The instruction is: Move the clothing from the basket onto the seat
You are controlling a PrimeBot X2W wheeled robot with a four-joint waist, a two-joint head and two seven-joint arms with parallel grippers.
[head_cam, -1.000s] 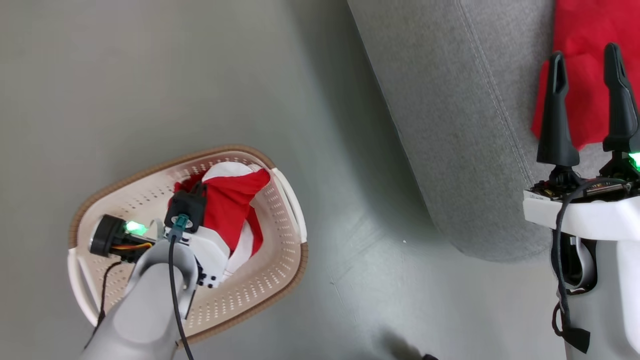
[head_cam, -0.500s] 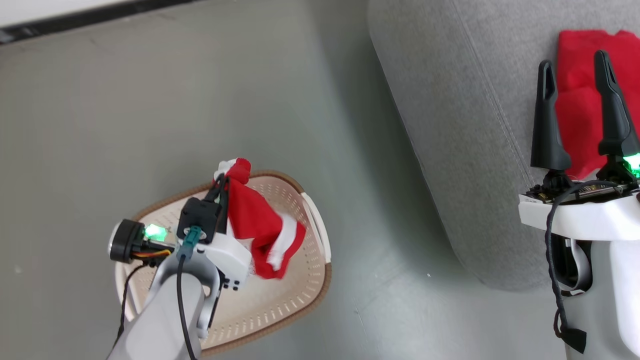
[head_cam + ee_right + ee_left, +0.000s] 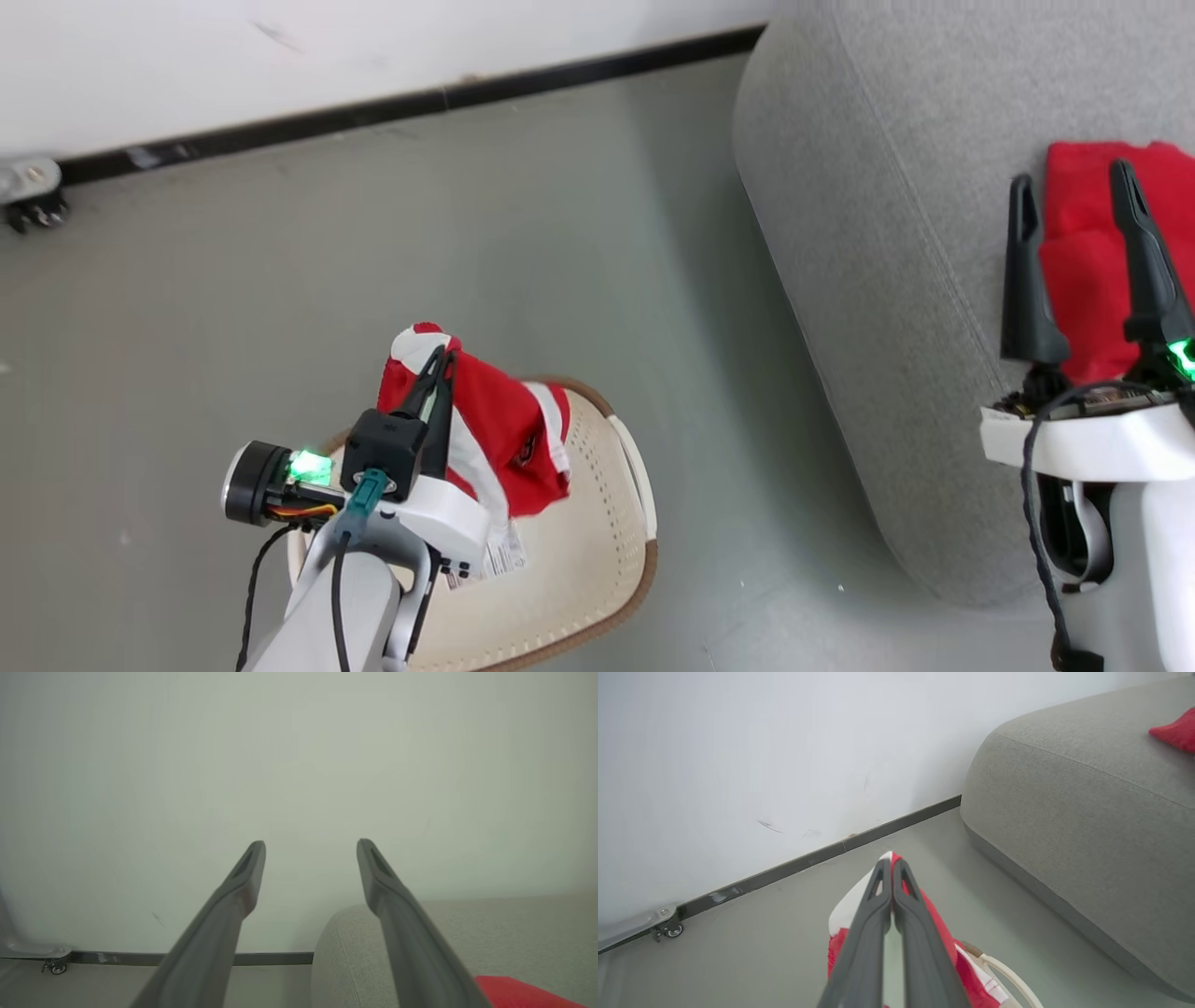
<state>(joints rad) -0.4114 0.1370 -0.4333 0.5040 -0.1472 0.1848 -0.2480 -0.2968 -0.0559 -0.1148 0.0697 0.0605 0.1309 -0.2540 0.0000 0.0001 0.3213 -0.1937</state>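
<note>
Low and left of centre in the head view, a red garment [image 3: 495, 439] with white trim hangs from your left gripper [image 3: 441, 357]. The two dark fingers are pressed together on a fold near its top edge. The left wrist view shows the same pinch: tips closed, with red and white cloth bunched on either side of them. The garment looks lifted out of the basket [image 3: 597, 532], which sits just beneath it toward the bottom edge. A white label [image 3: 502, 560] dangles from the hem over the basket's inside. The wall and floor of the basket that show to the right of the cloth are bare cream plastic. What lies under your forearm is hidden, so you cannot tell whether more clothing waits there.

Across a stretch of grey floor [image 3: 523, 243], the seat [image 3: 887, 280] takes up the right side of the frame, well apart from the held piece. A second red garment [image 3: 1083, 252] already lies on it at the upper right, partly behind your right gripper [image 3: 1072, 177]. That gripper's fingers stand wide apart with nothing between them. The right wrist view shows them spread against the pale wall, with a corner of red at the lower right.

By my reading you are partway through. One piece is delivered and one is picked up but not yet carried over. What is left is the swing to the right, the release onto the cushion, and a check of the basket.
</note>
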